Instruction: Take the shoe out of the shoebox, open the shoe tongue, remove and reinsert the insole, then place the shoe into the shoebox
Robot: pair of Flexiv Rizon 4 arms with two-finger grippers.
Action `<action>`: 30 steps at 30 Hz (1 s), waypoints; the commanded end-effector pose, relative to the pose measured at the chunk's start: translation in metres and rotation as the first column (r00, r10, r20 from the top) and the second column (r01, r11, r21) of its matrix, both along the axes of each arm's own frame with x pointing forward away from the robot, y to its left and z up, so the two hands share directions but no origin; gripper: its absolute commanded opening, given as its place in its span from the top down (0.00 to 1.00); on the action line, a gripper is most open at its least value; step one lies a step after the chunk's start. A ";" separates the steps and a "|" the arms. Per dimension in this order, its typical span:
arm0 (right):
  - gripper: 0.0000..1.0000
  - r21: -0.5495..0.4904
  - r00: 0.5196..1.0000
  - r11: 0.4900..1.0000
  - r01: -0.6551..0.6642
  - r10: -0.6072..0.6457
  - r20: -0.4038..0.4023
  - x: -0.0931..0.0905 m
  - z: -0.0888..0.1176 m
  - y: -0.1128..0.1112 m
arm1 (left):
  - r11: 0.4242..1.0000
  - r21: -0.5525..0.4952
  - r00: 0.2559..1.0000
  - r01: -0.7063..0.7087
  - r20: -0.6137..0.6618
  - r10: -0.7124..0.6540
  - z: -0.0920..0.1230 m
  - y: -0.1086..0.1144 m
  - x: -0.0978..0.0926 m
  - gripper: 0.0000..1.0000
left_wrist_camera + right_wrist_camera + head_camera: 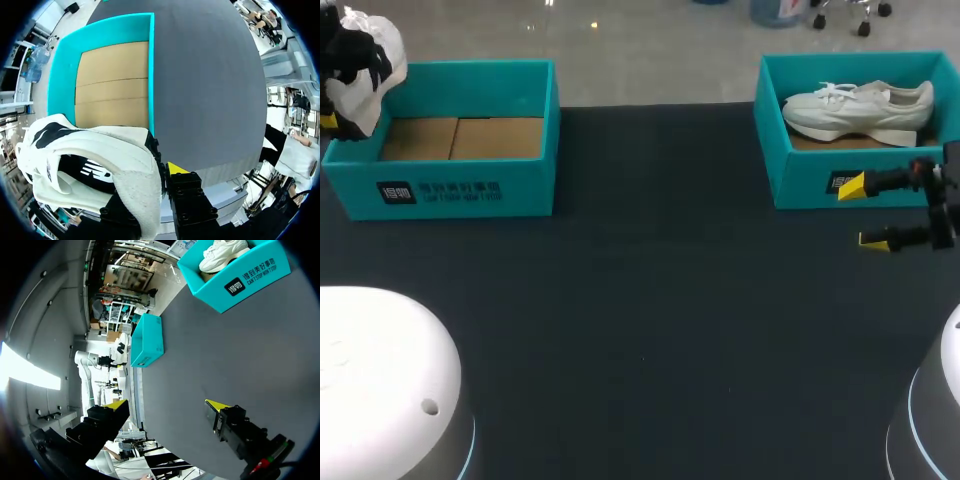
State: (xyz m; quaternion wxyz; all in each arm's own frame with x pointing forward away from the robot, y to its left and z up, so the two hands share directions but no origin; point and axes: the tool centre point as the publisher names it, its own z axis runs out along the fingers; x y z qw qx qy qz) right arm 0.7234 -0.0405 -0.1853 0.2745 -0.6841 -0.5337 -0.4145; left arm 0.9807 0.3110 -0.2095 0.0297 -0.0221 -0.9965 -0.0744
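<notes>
Shoe hangs pinched in the left gripper's jaws, length crosswise to them, over the empty shoebox's ten o'clock corner. Right gripper, jaws spread, hovers well apart at three o'clock.

Left arm is seen at the far left corner in the head view. Left gripper is clamped on a shoe, gripped from two sides. One yellow tip is exposed beside it; the other is hidden behind the shoe. Right arm is entered from the right edge. Right gripper is held over the table, fingers level, pointed inward and spread wide, with nothing gripped.
</notes>
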 end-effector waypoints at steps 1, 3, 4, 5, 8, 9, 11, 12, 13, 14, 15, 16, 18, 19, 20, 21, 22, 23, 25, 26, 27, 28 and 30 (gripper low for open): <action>0.00 -0.003 1.000 1.000 0.001 -0.001 -0.002 0.000 0.000 0.000 | 0.836 0.079 0.838 0.543 -0.110 -0.534 0.008 0.003 0.010 1.00; 0.00 -0.003 1.000 1.000 0.001 -0.001 -0.002 0.000 0.000 0.000 | 0.755 0.087 0.759 0.650 -0.130 -0.638 0.009 0.007 0.015 1.00; 0.00 -0.003 1.000 1.000 0.001 -0.001 -0.002 0.000 0.000 0.000 | 0.700 0.094 0.706 0.708 -0.129 -0.697 0.008 0.009 0.017 1.00; 0.00 -0.003 1.000 1.000 0.001 -0.001 -0.002 0.000 0.000 0.000 | 0.668 0.079 0.672 0.740 -0.132 -0.728 0.008 0.009 0.017 1.00; 0.00 -0.003 1.000 1.000 0.001 -0.001 -0.002 0.000 0.000 0.000 | 0.491 0.081 0.497 0.867 -0.089 -0.863 0.013 0.018 0.019 1.00; 0.00 -0.003 1.000 1.000 0.001 -0.001 -0.002 0.000 0.000 0.000 | 0.483 0.093 0.491 0.870 -0.094 -0.866 0.013 0.019 0.019 1.00; 0.00 -0.003 1.000 1.000 0.001 -0.001 -0.002 0.000 0.000 0.000 | 0.483 0.093 0.491 0.870 -0.094 -0.866 0.013 0.019 0.019 1.00; 0.00 -0.003 1.000 1.000 0.001 -0.001 -0.002 0.000 0.000 0.000 | 0.483 0.093 0.491 0.870 -0.094 -0.866 0.013 0.019 0.019 1.00; 0.00 -0.003 1.000 1.000 0.001 -0.001 -0.002 0.000 0.000 0.000 | 0.483 0.093 0.491 0.870 -0.094 -0.866 0.013 0.019 0.019 1.00; 0.00 -0.003 1.000 1.000 0.001 -0.001 -0.002 0.000 0.000 0.000 | 0.483 0.093 0.491 0.870 -0.094 -0.866 0.013 0.019 0.019 1.00; 0.00 -0.003 1.000 1.000 0.001 -0.001 -0.002 0.000 0.000 0.000 | 0.483 0.093 0.491 0.870 -0.094 -0.866 0.013 0.019 0.019 1.00; 0.00 -0.003 1.000 1.000 0.001 -0.001 -0.002 0.000 0.000 0.000 | 0.483 0.093 0.491 0.870 -0.094 -0.866 0.013 0.019 0.019 1.00; 0.00 -0.003 1.000 1.000 0.001 -0.001 -0.002 0.000 0.000 0.000 | 0.483 0.093 0.491 0.870 -0.094 -0.866 0.013 0.019 0.019 1.00; 0.00 -0.003 1.000 1.000 0.001 -0.001 -0.002 0.000 0.000 0.000 | 0.483 0.093 0.491 0.870 -0.094 -0.866 0.013 0.019 0.019 1.00; 0.00 -0.003 1.000 1.000 0.001 -0.001 -0.002 0.000 0.000 0.000 | 0.483 0.093 0.491 0.870 -0.094 -0.866 0.013 0.019 0.019 1.00; 0.00 -0.003 1.000 1.000 0.001 -0.001 -0.002 0.000 0.000 0.000 | 0.483 0.093 0.491 0.870 -0.094 -0.866 0.013 0.019 0.019 1.00; 0.00 -0.003 1.000 1.000 0.001 -0.001 -0.002 0.000 0.000 0.000 | 0.483 0.093 0.491 0.870 -0.094 -0.866 0.013 0.019 0.019 1.00; 0.00 -0.003 1.000 1.000 0.001 -0.001 -0.002 0.000 0.000 0.000 | 0.483 0.093 0.491 0.870 -0.094 -0.866 0.013 0.019 0.019 1.00; 0.00 -0.003 1.000 1.000 0.001 -0.001 -0.002 0.000 0.000 0.000 | 0.483 0.093 0.491 0.870 -0.094 -0.866 0.013 0.019 0.019 1.00; 0.00 -0.003 1.000 1.000 0.001 -0.001 -0.002 0.000 0.000 0.000 | 0.483 0.093 0.491 0.870 -0.094 -0.866 0.013 0.019 0.019 1.00; 0.00 -0.003 1.000 1.000 0.001 -0.001 -0.002 0.000 0.000 0.000 | 0.483 0.093 0.491 0.870 -0.094 -0.866 0.013 0.019 0.019 1.00; 0.00 -0.003 1.000 1.000 0.001 -0.001 -0.002 0.000 0.000 0.000 | 0.483 0.093 0.491 0.870 -0.094 -0.866 0.013 0.019 0.019 1.00; 0.00 -0.003 1.000 1.000 0.001 -0.001 -0.002 0.000 0.000 0.000 | 0.483 0.093 0.491 0.870 -0.094 -0.866 0.013 0.019 0.019 1.00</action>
